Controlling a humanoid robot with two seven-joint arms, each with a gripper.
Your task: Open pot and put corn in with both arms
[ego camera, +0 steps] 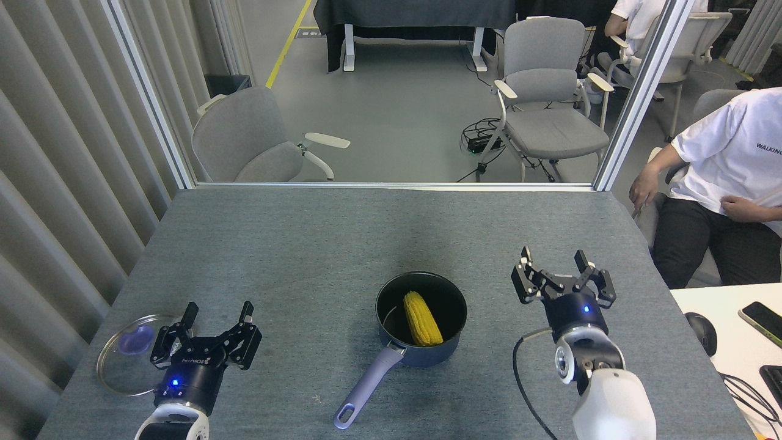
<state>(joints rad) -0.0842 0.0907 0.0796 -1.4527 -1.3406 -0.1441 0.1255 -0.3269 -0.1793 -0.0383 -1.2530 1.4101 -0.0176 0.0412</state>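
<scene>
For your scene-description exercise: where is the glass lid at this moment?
In the head view, the glass lid lies flat at the table's near-left edge, just left of the open left gripper, far from the pot.

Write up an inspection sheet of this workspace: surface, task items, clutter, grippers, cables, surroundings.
Surface: grey felt-covered table, no spills seen.
Job's things: pot uncovered, handle toward the robot; corn lying inside it.
Clutter: glass lid flat on the table at the near left, apart from the pot.
Grippers: left gripper open, empty, beside the lid; right gripper open, empty, to the right of the pot.
Cables: black cable looping beside the right arm, clear of the pot.
Surroundings: grey chairs beyond the table; seated person at the right; phone and mouse on a side desk.
</scene>
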